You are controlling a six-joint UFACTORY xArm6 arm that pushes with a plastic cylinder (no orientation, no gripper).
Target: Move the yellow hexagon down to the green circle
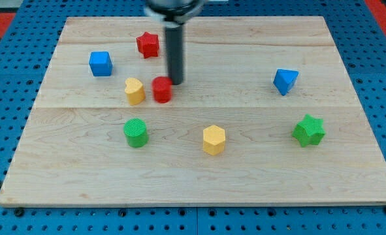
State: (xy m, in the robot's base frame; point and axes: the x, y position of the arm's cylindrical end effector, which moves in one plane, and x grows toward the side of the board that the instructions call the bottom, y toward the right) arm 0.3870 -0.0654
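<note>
The yellow hexagon (213, 140) stands on the wooden board a little below the middle. The green circle (136, 132) stands to its left, at about the same height in the view, with a gap between them. My tip (175, 83) is above both, touching or nearly touching the upper right side of a red round block (162, 89). The tip is well clear of the yellow hexagon and the green circle.
A yellow heart (134, 91) sits just left of the red round block. A red star (147, 44) and a blue cube (100, 63) are at the upper left. A blue triangle (285, 81) and a green star (308, 130) are on the right.
</note>
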